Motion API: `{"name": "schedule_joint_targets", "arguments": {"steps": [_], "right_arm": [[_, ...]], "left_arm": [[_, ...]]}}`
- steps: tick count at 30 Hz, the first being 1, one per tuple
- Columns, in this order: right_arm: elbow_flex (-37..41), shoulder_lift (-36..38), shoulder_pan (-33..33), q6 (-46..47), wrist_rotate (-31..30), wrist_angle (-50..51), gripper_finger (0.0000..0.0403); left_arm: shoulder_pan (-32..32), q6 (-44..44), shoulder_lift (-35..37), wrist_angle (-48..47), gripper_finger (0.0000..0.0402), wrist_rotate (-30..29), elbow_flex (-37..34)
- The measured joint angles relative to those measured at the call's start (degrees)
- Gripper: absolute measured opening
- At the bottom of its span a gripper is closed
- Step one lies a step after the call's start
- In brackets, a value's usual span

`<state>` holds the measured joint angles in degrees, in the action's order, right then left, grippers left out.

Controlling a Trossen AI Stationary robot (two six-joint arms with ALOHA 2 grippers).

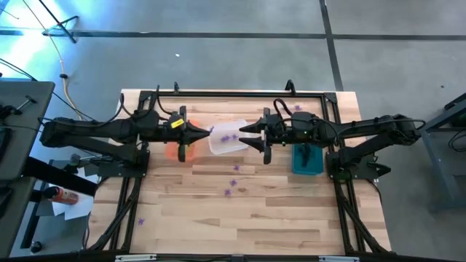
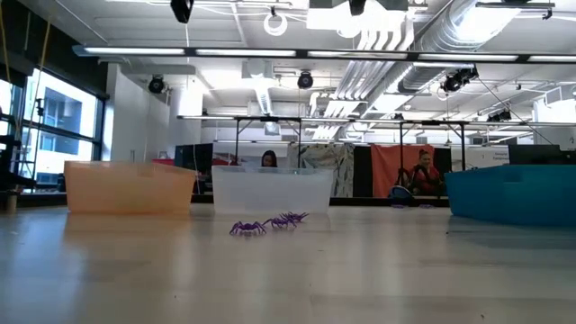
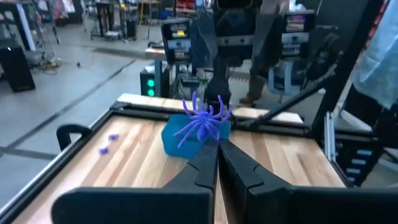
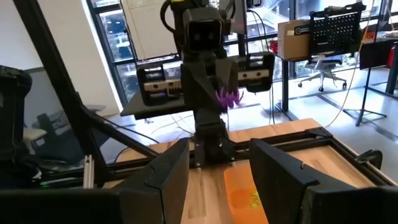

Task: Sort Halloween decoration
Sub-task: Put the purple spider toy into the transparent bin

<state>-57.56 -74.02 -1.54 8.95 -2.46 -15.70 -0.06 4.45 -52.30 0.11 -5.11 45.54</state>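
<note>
Left gripper [image 3: 216, 144] is clamped on 1 purple spider [image 3: 202, 121], held above the clear bin [image 1: 228, 136]; right gripper [image 4: 217, 163] hangs open, empty. The low view shows 2 purple spiders [image 2: 267, 223] on the table [image 1: 255, 211]

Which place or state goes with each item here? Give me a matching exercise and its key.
Column 1:
1. left hand
2. right hand
3. orange bin
4. teal bin

Column 2:
A. open, holding nothing
B. under the right arm
C. shut on a purple spider
D. under the left arm

Pairs: 1-C, 2-A, 3-D, 4-B
</note>
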Motion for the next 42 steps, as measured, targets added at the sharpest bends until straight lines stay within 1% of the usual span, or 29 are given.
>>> {"name": "schedule_joint_targets", "arguments": {"steps": [3,6,7,9,14,17,22,28,35,39,42], "right_arm": [[0.0,0.0,0.0,0.0,0.0,0.0,0.0165],[0.0,0.0,0.0,-0.01,-0.27,-0.02,0.0165],[0.0,0.0,0.03,-0.02,-0.52,-0.04,0.0165],[0.0,0.0,0.04,-0.02,-0.81,-0.04,0.0165],[0.0,0.0,0.04,-0.02,-0.95,-0.04,0.0165],[0.0,0.0,0.04,-0.02,-0.96,-0.04,0.0165],[0.0,0.0,0.04,-0.02,-1.44,-0.17,0.0165],[0.0,0.0,0.04,1.37,-4.95,-1.25,0.0165],[0.0,0.0,0.04,1.48,-5.43,-1.33,0.0165],[0.0,0.0,0.04,1.49,-5.42,-1.36,0.0165],[0.0,0.0,0.04,1.48,-5.42,-1.35,0.0165]], "left_arm": [[0.0,-0.04,-0.34,2.02,0.0,-0.34,0.04],[0.2,1.6,-2.17,2.36,0.0,-4.11,0.28],[0.72,2.74,-3.37,0.52,0.0,-5.37,0.96],[2.75,3.52,-6.5,-4.68,0.0,-5.61,3.6],[9.05,3.41,-17.76,-18.14,0.0,-1.15,13.84],[12.72,3.49,-25.69,-24.15,0.0,2.47,18.04],[16.08,6.19,-36.36,-26.43,0.0,4.36,19.49],[17.36,6.46,-45.5,-26.53,0.0,4.86,19.49],[17.36,8.5,-51.17,-27.81,0.0,4.88,19.49],[17.36,8.52,-51.98,-28.03,0.0001,5.08,19.49],[17.33,8.5,-51.94,-27.95,0.0016,5.06,19.54]]}}
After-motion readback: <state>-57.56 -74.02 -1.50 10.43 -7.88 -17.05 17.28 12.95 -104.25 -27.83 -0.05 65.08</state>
